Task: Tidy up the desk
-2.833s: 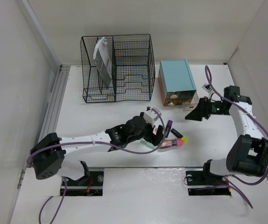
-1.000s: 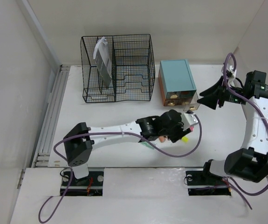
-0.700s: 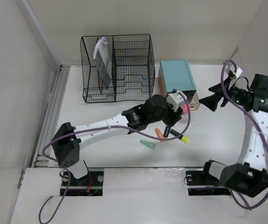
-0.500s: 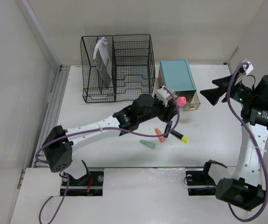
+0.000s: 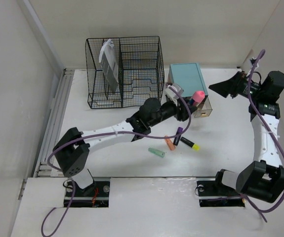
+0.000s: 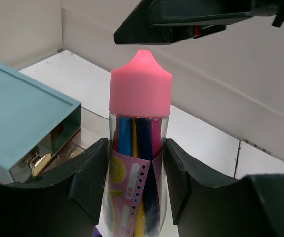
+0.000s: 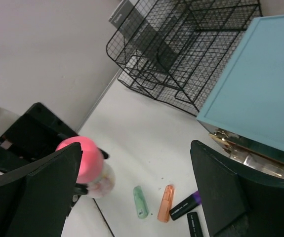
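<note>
My left gripper (image 5: 185, 107) is shut on a clear pen tube with a pink cap (image 5: 196, 97), full of coloured pens, and holds it upright above the white desk (image 5: 107, 133) just in front of the teal-topped drawer box (image 5: 186, 81). In the left wrist view the tube (image 6: 139, 143) sits between both fingers. My right gripper (image 5: 224, 88) is open and empty, raised in the air to the right of the box. Its view looks down on the tube (image 7: 85, 160) and the desk (image 7: 146, 133).
Loose highlighters lie on the desk: green (image 5: 156, 152), orange (image 5: 170, 143), purple-capped (image 5: 178, 136) and yellow-tipped (image 5: 189, 143). The box's clear lower drawer (image 5: 203, 109) stands open. A black wire-mesh rack (image 5: 124, 71) holding a grey booklet stands at the back left.
My left gripper lifted the pink-capped tube from among the highlighters and carried it back toward the teal box. My right arm rose and swung up to the right.
</note>
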Motion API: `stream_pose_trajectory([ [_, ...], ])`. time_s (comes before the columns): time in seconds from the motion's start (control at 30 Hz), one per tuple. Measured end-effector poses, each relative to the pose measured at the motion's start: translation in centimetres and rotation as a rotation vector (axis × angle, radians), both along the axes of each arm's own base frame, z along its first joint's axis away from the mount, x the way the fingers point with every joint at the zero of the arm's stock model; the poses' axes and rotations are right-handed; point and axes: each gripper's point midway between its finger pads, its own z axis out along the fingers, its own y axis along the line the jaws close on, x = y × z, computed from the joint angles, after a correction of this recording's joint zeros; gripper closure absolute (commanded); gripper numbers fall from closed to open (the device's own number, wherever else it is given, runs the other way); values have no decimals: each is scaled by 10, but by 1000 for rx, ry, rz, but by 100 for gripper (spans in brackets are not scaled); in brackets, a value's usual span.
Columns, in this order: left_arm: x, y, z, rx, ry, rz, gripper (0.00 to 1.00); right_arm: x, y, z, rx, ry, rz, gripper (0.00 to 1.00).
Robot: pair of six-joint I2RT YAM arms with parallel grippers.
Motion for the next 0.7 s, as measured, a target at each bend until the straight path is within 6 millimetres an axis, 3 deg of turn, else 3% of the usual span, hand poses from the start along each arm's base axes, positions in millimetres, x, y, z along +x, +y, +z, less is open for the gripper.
stream_pose_trajectory([
  [0.17, 16, -21, -10, 1, 8, -10, 100, -10, 14, 8, 5, -23, 64, 5],
  [0.33, 23, -30, -16, 8, 16, -15, 100, -15, 23, 9, 11, -22, 109, 7],
  [0.7, 29, -37, 19, -53, -27, -17, 100, -19, 30, 7, 15, -19, 146, 10],
])
